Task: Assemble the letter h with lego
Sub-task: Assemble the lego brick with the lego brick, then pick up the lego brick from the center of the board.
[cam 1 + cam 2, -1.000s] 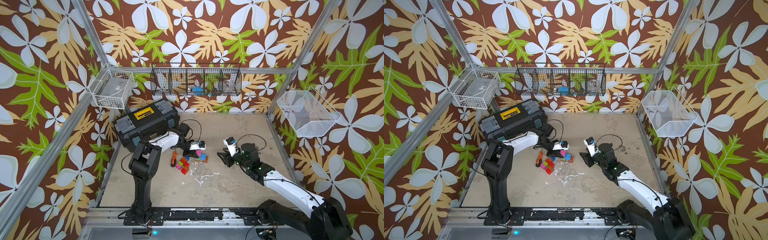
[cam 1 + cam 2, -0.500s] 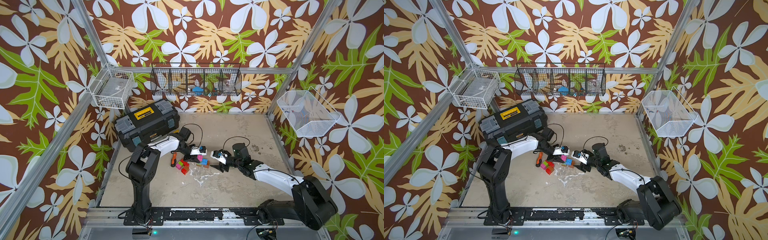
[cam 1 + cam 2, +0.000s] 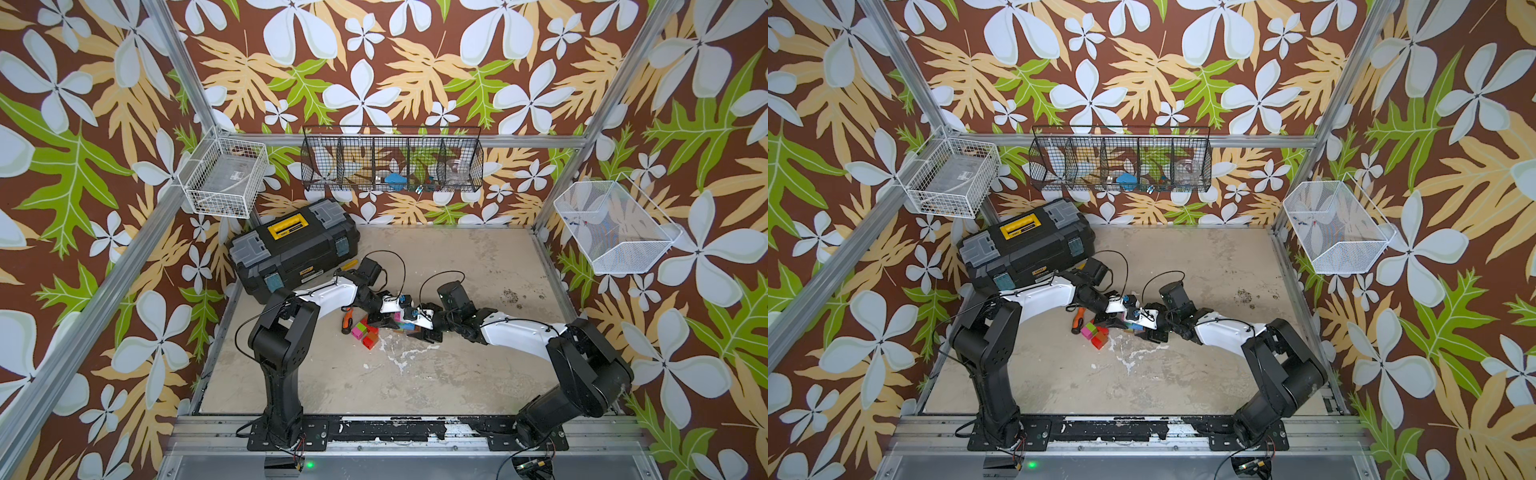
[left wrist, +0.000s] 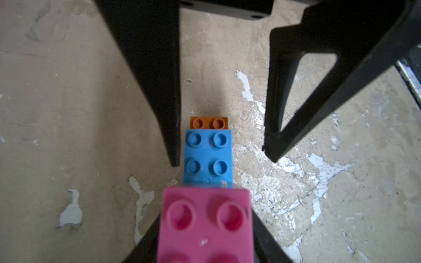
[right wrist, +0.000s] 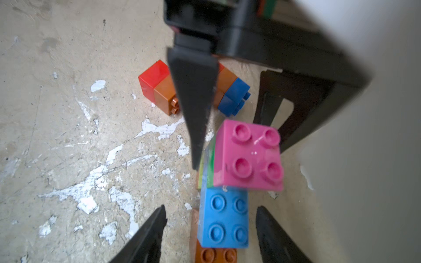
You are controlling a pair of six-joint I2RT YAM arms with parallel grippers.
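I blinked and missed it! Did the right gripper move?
Yes. The right gripper moved toward the toolbox side, down to the bricks.

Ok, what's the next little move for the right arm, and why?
Probably close the right gripper on the blue brick. Its jaws stand open on either side of that brick, gripping nothing, while the left gripper straddles the pink brick next to it. A grip there would likely steady the bricks for pressing together.
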